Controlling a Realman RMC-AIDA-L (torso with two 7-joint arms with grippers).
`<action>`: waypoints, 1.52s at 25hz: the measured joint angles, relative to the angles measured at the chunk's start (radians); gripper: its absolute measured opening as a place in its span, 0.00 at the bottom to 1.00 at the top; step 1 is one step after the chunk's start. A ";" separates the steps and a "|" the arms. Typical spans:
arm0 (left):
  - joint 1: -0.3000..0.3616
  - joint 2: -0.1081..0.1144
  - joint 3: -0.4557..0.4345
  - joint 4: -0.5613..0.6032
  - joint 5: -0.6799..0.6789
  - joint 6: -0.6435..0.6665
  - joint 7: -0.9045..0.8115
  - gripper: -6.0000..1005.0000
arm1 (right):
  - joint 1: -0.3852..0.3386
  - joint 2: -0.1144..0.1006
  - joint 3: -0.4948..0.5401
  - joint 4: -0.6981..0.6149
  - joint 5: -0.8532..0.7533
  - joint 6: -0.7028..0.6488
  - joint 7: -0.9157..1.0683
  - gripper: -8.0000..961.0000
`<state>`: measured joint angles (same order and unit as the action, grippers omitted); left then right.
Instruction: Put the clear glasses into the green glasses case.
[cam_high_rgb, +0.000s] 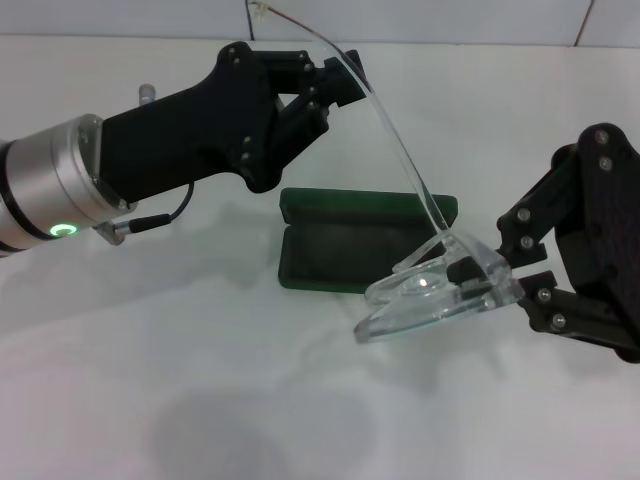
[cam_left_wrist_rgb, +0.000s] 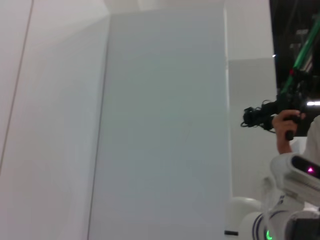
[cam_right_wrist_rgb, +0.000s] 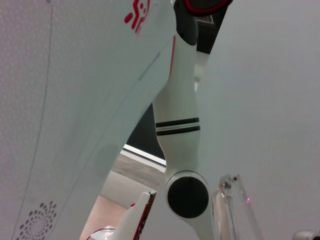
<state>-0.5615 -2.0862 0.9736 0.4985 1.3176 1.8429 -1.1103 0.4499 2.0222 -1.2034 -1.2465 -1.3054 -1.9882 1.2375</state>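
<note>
The clear glasses (cam_high_rgb: 430, 295) hang above the white table in the head view, just in front of and to the right of the green glasses case (cam_high_rgb: 330, 250). The case lies open, showing its dark lining, with the lid toward the back. My right gripper (cam_high_rgb: 505, 270) is shut on the right end of the glasses' front. One long clear arm sweeps up and back to my left gripper (cam_high_rgb: 345, 80), which is shut beside it, high above the case. A clear edge of the glasses (cam_right_wrist_rgb: 232, 210) shows in the right wrist view.
The white table (cam_high_rgb: 200, 380) spreads out around the case, with a tiled wall behind it. The left wrist view faces a pale wall, with a person holding a camera (cam_left_wrist_rgb: 285, 125) at its edge. The right wrist view looks up at the robot's white body (cam_right_wrist_rgb: 180, 125).
</note>
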 joint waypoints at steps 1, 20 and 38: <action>0.000 0.000 0.004 0.000 0.000 -0.010 -0.002 0.06 | 0.000 0.000 0.000 0.000 0.000 0.000 0.000 0.06; -0.011 -0.001 0.048 0.009 -0.049 0.104 -0.018 0.06 | 0.001 0.000 0.004 0.016 0.000 0.003 -0.013 0.06; 0.002 -0.001 0.050 0.001 -0.063 0.093 -0.009 0.06 | -0.001 -0.001 0.005 0.016 0.000 0.006 -0.022 0.06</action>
<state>-0.5592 -2.0869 1.0237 0.4994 1.2550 1.9361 -1.1198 0.4486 2.0207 -1.1980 -1.2302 -1.3057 -1.9826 1.2158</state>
